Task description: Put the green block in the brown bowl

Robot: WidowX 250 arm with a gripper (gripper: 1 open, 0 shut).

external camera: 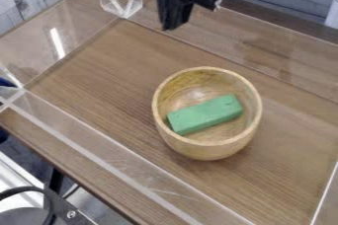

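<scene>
plainly, the flat bright green rectangular block [205, 114] lies inside the round light-tan wooden bowl [169, 134], resting aslant on the bowl's floor with one end low toward the near-left wall and the other end up toward the far-right wall. nothing touches it. the black robot gripper [175, 15] hangs well apart from the bowl, up beyond its far rim near the back of the wooden tabletop [93, 76], pointing downward. its jaws are drawn together and hold nothing. a clear plastic wall [79, 155] runs along the table edge on the near-left side of the bowl. judged from how things lie, the task looks done: the block is in the bowl and released, and nothing appears left but for the arm to come to rest.
</scene>
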